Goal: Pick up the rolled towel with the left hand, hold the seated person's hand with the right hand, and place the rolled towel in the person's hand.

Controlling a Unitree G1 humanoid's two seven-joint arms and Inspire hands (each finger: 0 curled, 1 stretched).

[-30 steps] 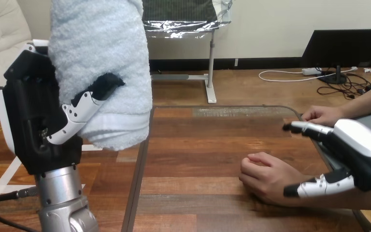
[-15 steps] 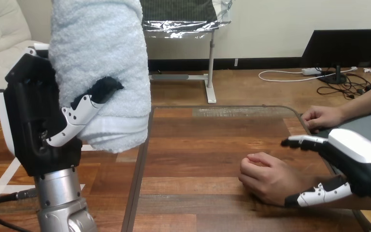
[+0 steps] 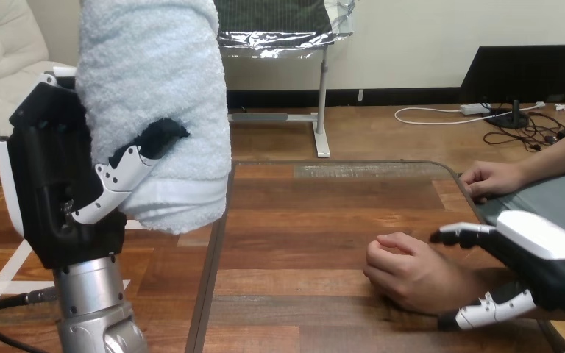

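The left hand (image 3: 66, 198) has its fingers (image 3: 129, 173) curled round the rolled towel (image 3: 154, 88), held upright in the air well left of the person's hand (image 3: 412, 272). That hand is a loose fist resting on the tabletop (image 3: 324, 213). The right hand (image 3: 544, 257), its fingers straight and spread, sits just right of the fist, astride the wrist; I cannot tell whether they touch.

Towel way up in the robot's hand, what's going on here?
The robot's left hand holds a rolled light-blue towel upright, raised at the view's left. A person's hand rests in a loose fist on the wooden table. The robot's right hand is open at that hand's wrist, with its fingers on the far side and its thumb on the near side, not closed on it. The towel has not reached the person's hand yet.
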